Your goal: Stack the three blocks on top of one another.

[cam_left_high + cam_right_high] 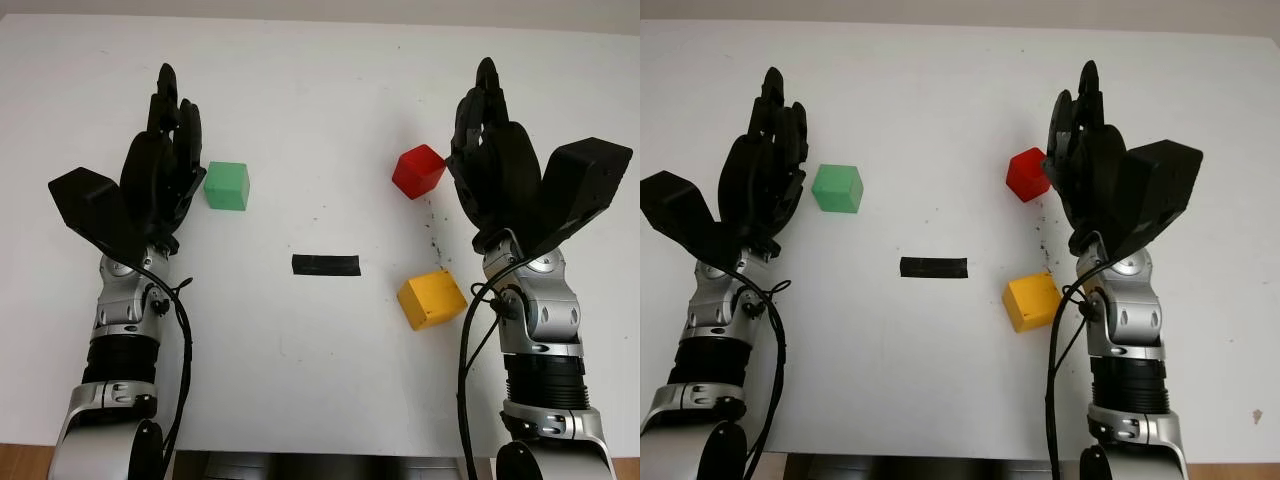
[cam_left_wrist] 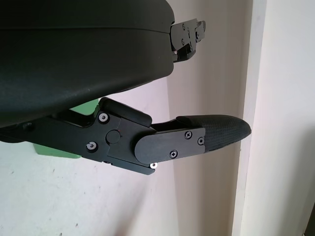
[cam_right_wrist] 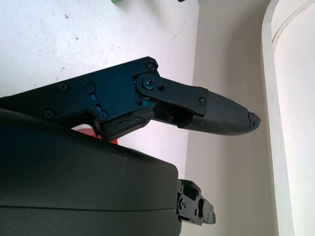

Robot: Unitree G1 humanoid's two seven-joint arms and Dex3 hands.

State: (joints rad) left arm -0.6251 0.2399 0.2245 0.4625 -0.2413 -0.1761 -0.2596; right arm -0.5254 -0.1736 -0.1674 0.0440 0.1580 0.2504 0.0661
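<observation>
The right robot hand (image 1: 490, 150) (open, holding nothing) is hovering just beside the red block (image 1: 418, 171), nearer than the yellow block (image 1: 431, 299), with 3 blocks unstacked.

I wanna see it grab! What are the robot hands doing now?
Left robot hand: open, beside the green block.
Right robot hand: open, beside the red block.

Black hands (image 1: 165, 150), silver cabled forearms (image 1: 125, 310)

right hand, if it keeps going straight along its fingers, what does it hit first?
Looks free: the right hand points up the white table; the red block sits beside it, likely out of line.
</observation>
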